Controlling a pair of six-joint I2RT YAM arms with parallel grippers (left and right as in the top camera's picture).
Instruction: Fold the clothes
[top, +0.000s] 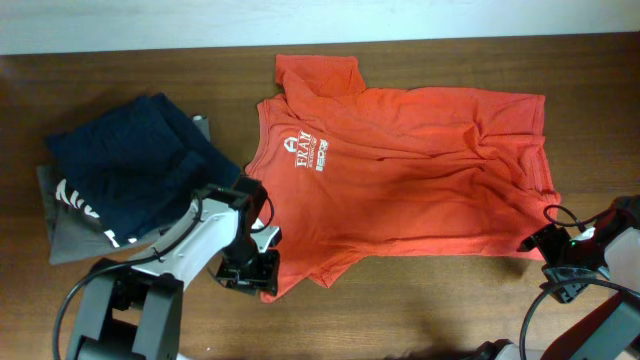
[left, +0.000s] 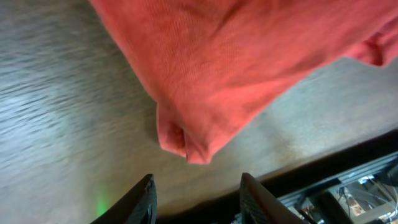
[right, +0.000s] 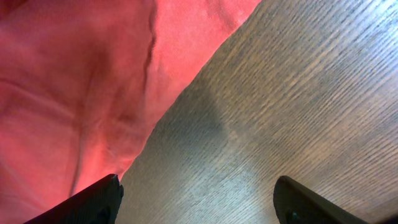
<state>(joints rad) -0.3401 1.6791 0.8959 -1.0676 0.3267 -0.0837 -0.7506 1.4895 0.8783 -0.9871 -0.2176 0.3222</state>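
Left claw (top: 260, 272) and right claw (top: 538, 240) flank one T-shirt (top: 400, 170) beside one navy garment (top: 130, 165).

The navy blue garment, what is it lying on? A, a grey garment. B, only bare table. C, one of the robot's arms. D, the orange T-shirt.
A: in the overhead view the navy blue garment lies on a grey garment, whose edges stick out beneath it at the left and the bottom.

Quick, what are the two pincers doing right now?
Left pincer: open, holding nothing; the shirt corner is just ahead.
Right pincer: open, holding nothing.
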